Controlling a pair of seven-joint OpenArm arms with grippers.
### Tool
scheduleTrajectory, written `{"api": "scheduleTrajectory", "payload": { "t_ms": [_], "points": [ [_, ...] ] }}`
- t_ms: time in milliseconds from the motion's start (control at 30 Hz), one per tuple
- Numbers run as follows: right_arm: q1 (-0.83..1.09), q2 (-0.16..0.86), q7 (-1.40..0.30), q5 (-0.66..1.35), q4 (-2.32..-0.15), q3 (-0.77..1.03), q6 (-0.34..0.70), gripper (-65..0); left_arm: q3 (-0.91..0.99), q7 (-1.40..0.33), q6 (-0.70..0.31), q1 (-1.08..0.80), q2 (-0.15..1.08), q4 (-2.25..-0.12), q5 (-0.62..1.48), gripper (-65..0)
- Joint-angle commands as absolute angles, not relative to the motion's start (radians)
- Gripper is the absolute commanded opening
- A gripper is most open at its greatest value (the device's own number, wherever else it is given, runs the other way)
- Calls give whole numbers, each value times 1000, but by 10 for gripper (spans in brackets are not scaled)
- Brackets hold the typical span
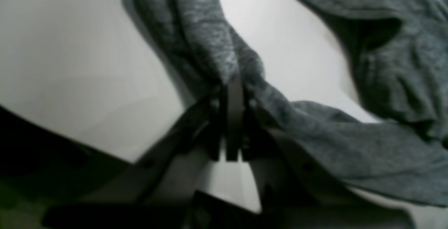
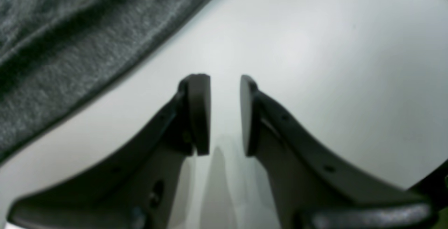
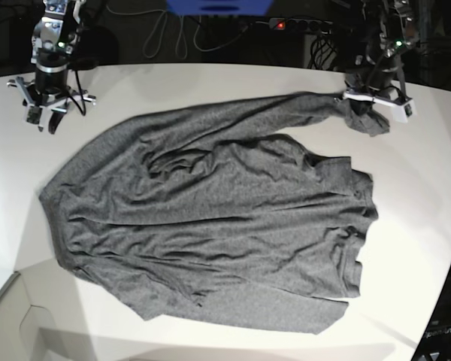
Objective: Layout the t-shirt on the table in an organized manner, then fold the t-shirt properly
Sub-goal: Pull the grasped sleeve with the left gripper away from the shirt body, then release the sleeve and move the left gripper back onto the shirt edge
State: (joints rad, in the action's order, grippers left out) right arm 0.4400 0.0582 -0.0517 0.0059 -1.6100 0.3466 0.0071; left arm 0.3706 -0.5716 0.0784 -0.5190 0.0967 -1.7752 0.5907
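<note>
In the base view, the right gripper (image 3: pixel 45 120) is hovering at the upper left of the frame over the bare table (image 3: pixel 15 173), its jaws parted and holding nothing. The shirt (image 3: pixel 210 218) is lying spread and wrinkled across the centre of the frame, apart from that gripper. One sleeve (image 3: pixel 286 109) is stretching toward the upper right, where the left gripper (image 3: pixel 358 98) is clamping its end; the cuff is hanging bunched below the jaws.
</note>
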Motion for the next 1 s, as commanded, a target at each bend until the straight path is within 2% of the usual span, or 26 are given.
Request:
{"api": "scheduleTrajectory", "payload": {
  "t_ms": [0, 133, 200, 333, 367, 533, 700, 967],
  "points": [
    [443, 68, -24, 7, -1627, 352, 7, -494, 377, -555, 73, -533, 104, -1805, 593, -645],
    [443, 68, -24, 7, -1627, 352, 7, -494, 377, -555, 81, -533, 104, -1822, 593, -626],
    [444, 67, -24, 7, -1627, 352, 7, -494, 381, -555, 81, -533, 104, -1824, 593, -565],
    [444, 67, -24, 7, -1627, 352, 7, -494, 446, -555, 77, -535, 73, -1828, 593, -385],
    [444, 67, -24, 7, -1627, 352, 7, -494, 470, -556, 76, -536, 64, -1836, 593, -367],
    [438, 70, -24, 7, -1627, 352, 7, -494, 585, -598, 71, -542, 16, -1902, 631, -357],
    [437, 67, -24, 7, -1627, 352, 7, -494, 582, -602, 74, -407, 48, -1899, 699, -361],
    [435, 70, -24, 7, -1627, 352, 7, -494, 479, -702, 77, -142, 56, -1639, 567, -362]
  ]
}}
